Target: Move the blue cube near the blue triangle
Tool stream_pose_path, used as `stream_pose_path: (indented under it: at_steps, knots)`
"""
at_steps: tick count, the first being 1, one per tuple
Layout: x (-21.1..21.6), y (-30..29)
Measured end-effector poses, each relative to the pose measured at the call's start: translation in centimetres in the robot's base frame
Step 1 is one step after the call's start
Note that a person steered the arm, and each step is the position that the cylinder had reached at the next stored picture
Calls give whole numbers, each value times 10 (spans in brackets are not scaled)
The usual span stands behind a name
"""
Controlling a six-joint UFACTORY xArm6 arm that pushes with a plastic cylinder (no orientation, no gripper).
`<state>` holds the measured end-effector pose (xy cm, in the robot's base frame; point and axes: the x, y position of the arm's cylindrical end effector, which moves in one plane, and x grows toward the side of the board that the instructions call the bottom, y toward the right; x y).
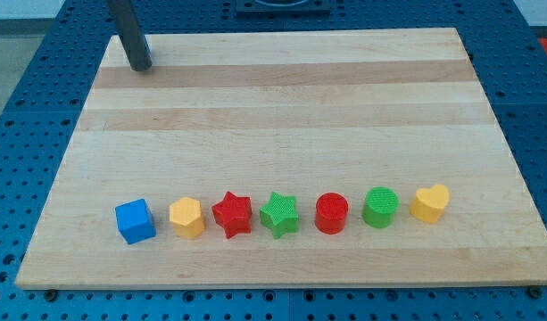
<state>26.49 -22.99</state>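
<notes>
The blue cube (135, 221) sits at the left end of a row of blocks near the view's bottom of the wooden board (282, 98). A sliver of the blue triangle shows behind my tip. My tip (141, 66) rests at the board's top left corner, far above the blue cube and right by the blue triangle.
The row runs rightward from the blue cube: a yellow hexagon (186, 218), a red star (232, 214), a green star (279, 214), a red cylinder (331, 214), a green cylinder (381, 207) and a yellow heart (430, 202). A blue perforated table surrounds the board.
</notes>
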Motion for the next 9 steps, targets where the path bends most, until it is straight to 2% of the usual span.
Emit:
stream_pose_path:
  at_steps: [1, 2, 3, 6, 7, 8, 9]
  knots:
    - [-7, 0]
    - [8, 0]
    - [66, 0]
    - [284, 0]
    - [341, 18]
    - [354, 51]
    - [352, 56]
